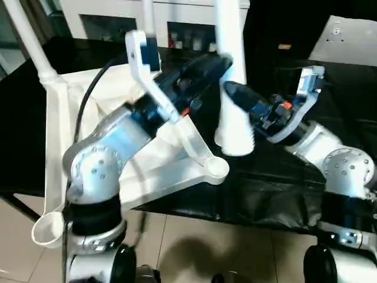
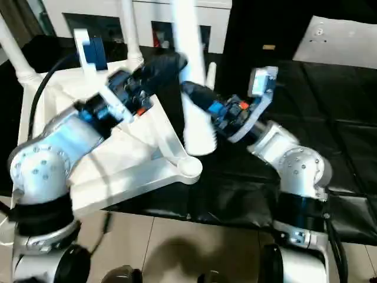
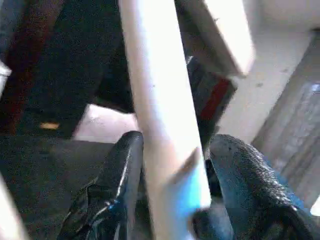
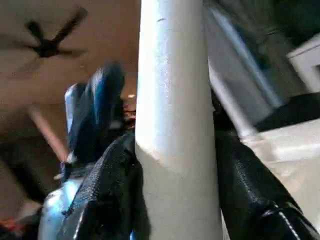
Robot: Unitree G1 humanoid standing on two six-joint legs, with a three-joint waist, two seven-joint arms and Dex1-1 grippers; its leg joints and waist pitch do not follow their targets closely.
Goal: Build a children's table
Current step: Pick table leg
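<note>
Item: white leg (image 1: 231,76), smooth tapered plastic with ribbed thread at its foot, standing upright just beside the upturned table top (image 1: 59,135) on black cloth (image 1: 277,188). Left gripper (image 1: 213,63) opening around it, right gripper (image 1: 234,91) clasping it. Step: carrying it to the open round corner socket (image 1: 217,167); next, seating and twisting

text: none legible | labels: none | brands: none | numbers: none | signs: none
</note>
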